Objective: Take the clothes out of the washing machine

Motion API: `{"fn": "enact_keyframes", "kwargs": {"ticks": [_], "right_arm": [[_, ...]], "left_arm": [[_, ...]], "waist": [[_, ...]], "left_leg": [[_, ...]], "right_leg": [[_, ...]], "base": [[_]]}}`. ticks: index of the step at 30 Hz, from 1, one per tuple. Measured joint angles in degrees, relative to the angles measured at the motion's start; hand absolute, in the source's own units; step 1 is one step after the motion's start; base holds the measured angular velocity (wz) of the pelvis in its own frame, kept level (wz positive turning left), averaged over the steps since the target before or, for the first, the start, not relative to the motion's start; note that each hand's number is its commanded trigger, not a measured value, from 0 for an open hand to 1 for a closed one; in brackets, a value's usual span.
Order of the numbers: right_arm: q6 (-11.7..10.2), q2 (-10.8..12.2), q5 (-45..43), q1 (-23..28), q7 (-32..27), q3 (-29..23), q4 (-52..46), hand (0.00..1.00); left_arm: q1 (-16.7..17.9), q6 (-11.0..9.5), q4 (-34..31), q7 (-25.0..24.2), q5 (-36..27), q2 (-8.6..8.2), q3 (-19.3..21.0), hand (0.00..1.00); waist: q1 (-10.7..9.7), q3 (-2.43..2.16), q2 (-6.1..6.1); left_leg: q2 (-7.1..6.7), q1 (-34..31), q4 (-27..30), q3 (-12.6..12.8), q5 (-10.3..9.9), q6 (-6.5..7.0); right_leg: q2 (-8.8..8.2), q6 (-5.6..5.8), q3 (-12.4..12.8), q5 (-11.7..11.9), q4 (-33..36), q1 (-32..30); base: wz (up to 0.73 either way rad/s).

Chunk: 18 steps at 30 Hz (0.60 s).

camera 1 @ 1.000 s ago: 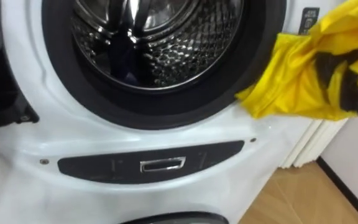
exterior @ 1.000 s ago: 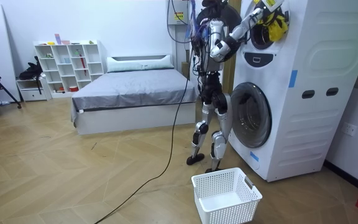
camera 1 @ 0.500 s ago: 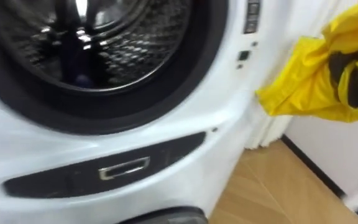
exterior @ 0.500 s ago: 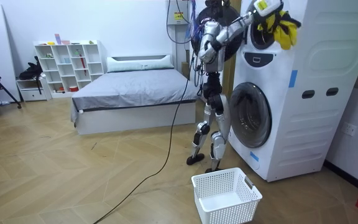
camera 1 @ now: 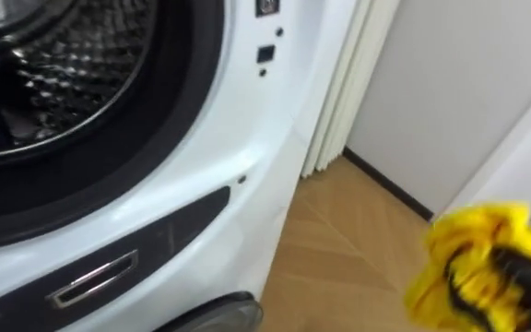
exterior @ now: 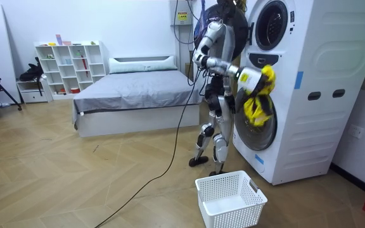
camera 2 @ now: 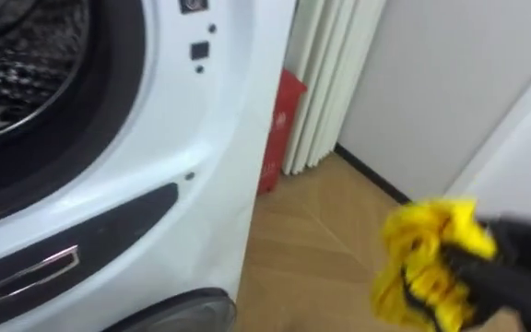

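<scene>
The two eye views look down from the robot's head, very near the white stacked washing machine [camera 1: 256, 129], toward its round steel drum opening [camera 1: 53, 83] and the light wooden floor [camera 1: 339, 240]. The room view stands farther off, facing the whole robot. All share the machine's front and the crumpled yellow garment [camera 1: 468, 254].

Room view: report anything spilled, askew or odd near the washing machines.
Nothing stands out: the yellow garment hangs bunched in the right hand, off the floor, and the white basket sits upright on the floor.
</scene>
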Motion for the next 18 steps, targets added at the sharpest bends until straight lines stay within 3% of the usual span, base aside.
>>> {"fn": "enact_keyframes", "kwargs": {"ticks": [1, 2, 3, 4, 5, 7, 14, 18], "right_arm": [[0.01, 0.43, -1.01, -0.06, -0.30, 0.99, 2.45, 1.00], [-0.05, 0.46, -1.12, -0.10, -0.49, 1.64, 3.55, 1.00], [-0.07, 0.70, -1.80, -0.11, -0.50, 2.22, 5.63, 1.00], [-0.15, 1.11, -2.82, -0.31, -0.90, 2.58, 7.43, 1.00], [-0.16, 1.29, -2.86, -0.59, -1.11, 2.77, 8.48, 1.00], [-0.49, 2.31, -3.17, -1.13, -2.22, 2.83, 13.80, 1.00], [-3.30, 3.21, -2.83, -4.62, -7.12, 4.47, 24.84, 1.00], [-5.91, 3.13, -0.85, -8.33, -9.90, 6.82, 30.75, 1.00]], "left_arm": [[-0.49, 0.04, -0.13, -0.27, -0.09, -0.04, -0.89, 0.00], [-0.54, 0.04, -0.08, -0.37, -0.06, -0.04, -1.09, 0.00], [-0.53, 0.01, -0.03, -0.87, 0.00, -0.05, -1.22, 0.00], [-0.50, 0.06, -0.03, -1.34, -0.05, -0.10, -1.77, 0.00], [-0.48, 0.05, -0.09, -1.41, -0.06, -0.10, -2.28, 0.00], [-0.33, -0.10, -0.21, -1.77, -0.40, -0.07, -2.74, 0.00], [-1.16, -1.49, -0.49, -1.70, -3.32, -0.11, -4.50, 0.00], [-2.34, -1.63, -0.89, -1.03, -4.65, -0.14, -7.60, 0.00]], "waist": [[-0.11, -0.08, 1.07], [-0.08, 0.16, 1.79], [-0.09, -0.46, 3.03], [0.25, -0.53, 4.28], [0.17, -0.40, 4.76], [-0.12, -0.41, 6.40], [-0.95, -0.07, 8.84], [-1.09, 0.05, 9.82]], "left_leg": [[-0.12, -0.34, -0.11, 0.02, -0.21, 0.30], [-0.19, -0.49, -0.10, 0.06, -0.21, 0.30], [-0.42, -1.32, -0.22, 0.10, -0.24, 0.34], [-0.73, -1.93, -0.35, -0.02, -0.26, 0.40], [-0.91, -2.14, -0.37, -0.29, -0.24, 0.43], [-1.18, -3.41, -0.06, -3.12, -0.38, 0.70], [-2.19, -7.72, 0.71, -7.33, -0.45, 2.19], [-3.03, -9.31, 0.70, -7.57, -0.44, 2.79]], "right_leg": [[0.05, 0.13, 0.22, 0.08, 0.08, -0.53], [0.12, 0.20, 0.51, 0.13, 0.08, -0.71], [0.15, 0.31, 0.78, 0.20, 0.24, -1.70], [0.11, 0.46, 1.13, 0.24, 0.49, -2.60], [0.09, 0.51, 1.26, 0.23, 0.65, -2.88], [0.03, 0.63, 1.31, 0.20, 1.09, -3.97], [-0.63, 1.23, 1.20, 0.36, 2.05, -7.76], [-1.12, 1.47, 1.15, 0.28, 3.69, -9.97]], "base": [[-0.05], [-0.13], [-0.18], [-0.18], [-0.12], [0.04], [0.09], [0.01]]}}
